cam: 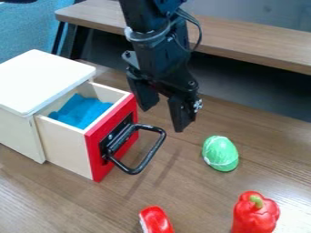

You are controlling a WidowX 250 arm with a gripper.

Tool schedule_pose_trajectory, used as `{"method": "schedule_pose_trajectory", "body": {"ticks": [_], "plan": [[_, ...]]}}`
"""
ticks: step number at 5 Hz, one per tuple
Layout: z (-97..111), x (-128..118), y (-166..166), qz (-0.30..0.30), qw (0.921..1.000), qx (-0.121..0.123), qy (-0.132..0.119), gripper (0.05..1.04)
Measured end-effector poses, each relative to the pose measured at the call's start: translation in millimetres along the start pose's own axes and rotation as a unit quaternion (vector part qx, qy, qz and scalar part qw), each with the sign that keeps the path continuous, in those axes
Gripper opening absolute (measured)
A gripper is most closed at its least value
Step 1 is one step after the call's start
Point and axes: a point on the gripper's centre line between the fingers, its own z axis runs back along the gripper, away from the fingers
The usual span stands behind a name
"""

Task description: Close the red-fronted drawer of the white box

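Brown wood-grain table [203, 200] beneath the gripper [163, 119], jaws apart near the red-fronted drawer [63, 143], wooden bench [261, 35] and blue fabric [24, 29] behind.

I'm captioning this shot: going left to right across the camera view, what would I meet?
Flat white box lid → red drawer front → black two-finger gripper → green egg-shaped object with white lines → glossy red bell pepper with a green stem.

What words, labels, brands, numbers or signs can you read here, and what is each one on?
No text is readable.
Black gripper: small white marking, too small to read.
Green egg-shaped object: white lines, no legible lettering.
Red object at the bottom edge: pale patch, nothing legible.
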Motion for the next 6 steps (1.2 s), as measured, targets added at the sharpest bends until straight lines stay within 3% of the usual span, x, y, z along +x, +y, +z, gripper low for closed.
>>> {"method": "schedule_pose_trajectory", "body": {"ticks": [1,3,6], "plan": [[-7.6,-2.5,-1.0,-0.001,0.9999,-0.002,0.014,0.999],[-42.6,11.3,-1.6,-0.018,0.9979,-0.014,0.060,0.999],[-73.9,-4.4,31.8,0.069,0.9910,-0.017,0.114,0.999]]}}
